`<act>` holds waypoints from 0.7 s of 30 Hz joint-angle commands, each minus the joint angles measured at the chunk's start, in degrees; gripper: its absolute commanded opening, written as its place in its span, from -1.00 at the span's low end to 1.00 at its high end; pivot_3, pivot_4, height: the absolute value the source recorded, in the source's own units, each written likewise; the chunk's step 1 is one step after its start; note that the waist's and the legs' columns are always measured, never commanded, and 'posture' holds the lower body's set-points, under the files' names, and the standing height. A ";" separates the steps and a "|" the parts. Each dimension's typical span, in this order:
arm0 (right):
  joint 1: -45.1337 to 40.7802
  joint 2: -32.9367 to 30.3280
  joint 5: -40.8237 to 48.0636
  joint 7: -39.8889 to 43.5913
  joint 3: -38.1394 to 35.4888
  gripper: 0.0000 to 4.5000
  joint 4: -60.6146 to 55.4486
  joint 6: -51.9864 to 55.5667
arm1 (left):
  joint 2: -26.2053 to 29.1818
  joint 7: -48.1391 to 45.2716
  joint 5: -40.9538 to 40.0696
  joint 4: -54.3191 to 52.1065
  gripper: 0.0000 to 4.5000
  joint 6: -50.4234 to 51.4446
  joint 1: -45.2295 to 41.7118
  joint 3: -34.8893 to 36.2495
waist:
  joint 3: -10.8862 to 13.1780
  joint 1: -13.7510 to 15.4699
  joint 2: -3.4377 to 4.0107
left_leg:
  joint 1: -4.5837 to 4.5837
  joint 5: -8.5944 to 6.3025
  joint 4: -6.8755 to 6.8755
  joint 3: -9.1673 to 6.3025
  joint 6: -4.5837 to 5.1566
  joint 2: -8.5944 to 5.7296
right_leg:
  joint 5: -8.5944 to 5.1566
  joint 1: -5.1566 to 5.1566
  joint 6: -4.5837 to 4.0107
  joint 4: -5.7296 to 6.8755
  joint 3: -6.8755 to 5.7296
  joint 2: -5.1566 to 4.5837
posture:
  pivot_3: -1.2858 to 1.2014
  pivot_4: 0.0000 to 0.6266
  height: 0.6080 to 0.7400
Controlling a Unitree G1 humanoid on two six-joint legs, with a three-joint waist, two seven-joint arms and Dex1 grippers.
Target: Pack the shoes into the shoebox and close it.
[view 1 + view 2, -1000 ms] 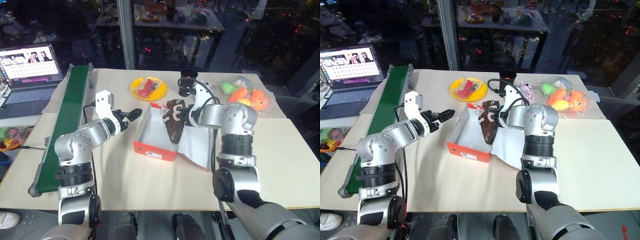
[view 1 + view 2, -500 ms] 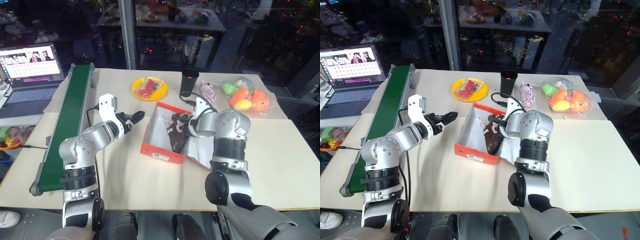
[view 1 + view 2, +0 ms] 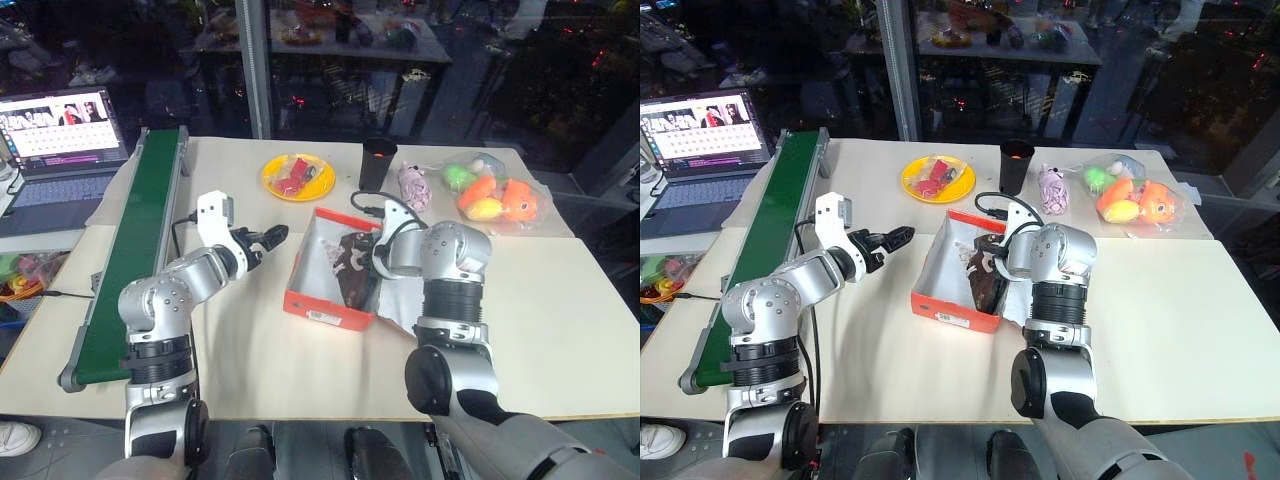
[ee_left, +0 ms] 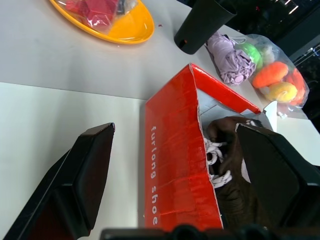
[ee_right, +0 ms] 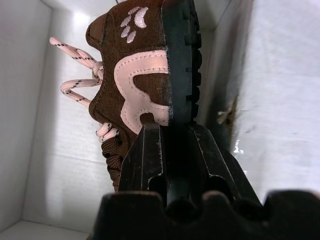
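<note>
on the pale table [image 3: 300, 370] in front of dark windows, the red shoebox [image 3: 325, 303] sits open between my arms, its lid lying flat on the side toward my right arm. my right gripper [image 5: 171, 131] is clamped on the black sole of a brown shoe [image 5: 135, 80], holding it on edge inside the box with its laces toward the white wall. my left gripper [image 3: 268, 241] hangs wide open and empty, near the box's left side.
</note>
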 commanded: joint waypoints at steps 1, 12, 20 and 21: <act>-1.34 -0.64 -0.90 1.58 2.09 -0.92 -3.57 1.19 | 0.30 -0.48 0.40 -1.41 0.84 -1.42 -0.70 -0.42 | 0.00 0.00 0.00 | 0.00 0.00 0.00 0.00 0.00 0.00 | 0.00 0.00 0.00 0.00 0.00 0.00 | 0.03 -0.52 0.94; 1.06 -1.51 -4.47 4.81 5.68 0.22 -5.49 4.70 | 0.43 -0.99 0.84 -0.97 0.84 -1.51 -1.19 -0.75 | 0.00 0.00 0.00 | 0.00 0.00 -0.02 0.00 0.00 0.00 | 0.00 -0.01 0.00 0.00 0.00 0.00 | 0.03 -0.52 0.94; -1.97 -5.67 -1.61 10.86 8.74 0.97 -13.36 6.87 | 1.34 -1.16 1.27 -1.38 0.84 -1.37 -0.96 -0.67 | 0.01 0.06 0.02 | -0.01 0.00 -0.02 0.00 0.00 0.00 | 0.00 -0.02 0.00 0.00 -0.01 -0.01 | 0.03 -0.52 0.94; -2.17 -7.19 -0.02 12.76 10.08 0.97 -15.08 7.01 | 1.70 -1.25 1.44 -1.42 0.84 -1.37 -0.84 -0.64 | 0.02 0.03 0.02 | -0.03 0.00 -0.01 0.01 0.00 -0.01 | 0.00 -0.05 0.00 -0.01 -0.01 -0.02 | 0.03 -0.52 0.94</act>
